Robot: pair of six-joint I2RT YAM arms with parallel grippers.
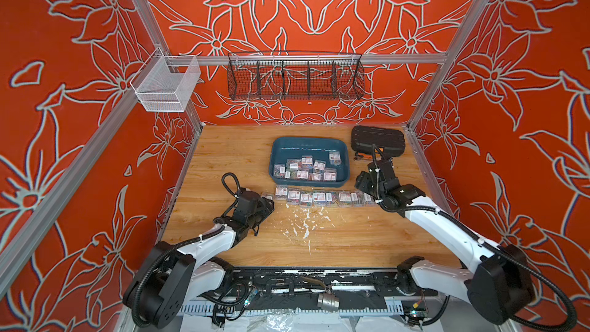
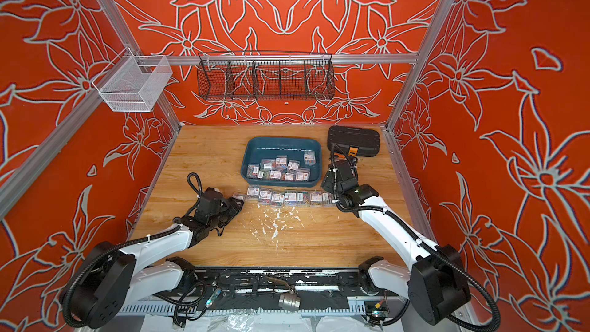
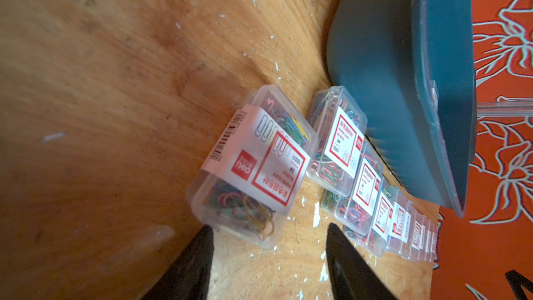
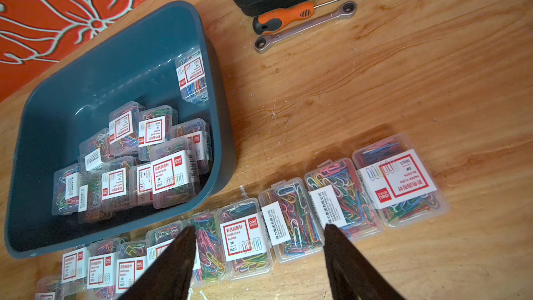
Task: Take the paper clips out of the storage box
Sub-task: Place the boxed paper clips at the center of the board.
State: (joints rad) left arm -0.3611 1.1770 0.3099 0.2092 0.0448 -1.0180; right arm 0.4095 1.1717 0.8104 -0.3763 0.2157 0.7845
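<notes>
The dark teal storage box [image 1: 300, 150] [image 2: 281, 150] sits at the back middle of the table and holds several clear boxes of paper clips [image 1: 306, 169] [image 4: 170, 174]. A row of paper clip boxes [image 1: 319, 198] [image 2: 287, 198] lies on the wood in front of it. My left gripper [image 1: 267, 205] [image 3: 269, 225] is open at the row's left end. One box [image 3: 253, 165] lies tilted just beyond its fingertips, with bare wood between the jaws. My right gripper [image 1: 362, 183] [image 4: 259, 227] hangs open over the row's right end and holds nothing.
A black ribbed case [image 1: 378, 140] stands at the back right, with an orange-handled screwdriver [image 4: 284, 15] and a wrench [image 4: 305, 25] beside it. A black wire basket [image 1: 295, 79] and a white mesh basket [image 1: 166, 84] hang on the rails. White flecks mark the table's front middle.
</notes>
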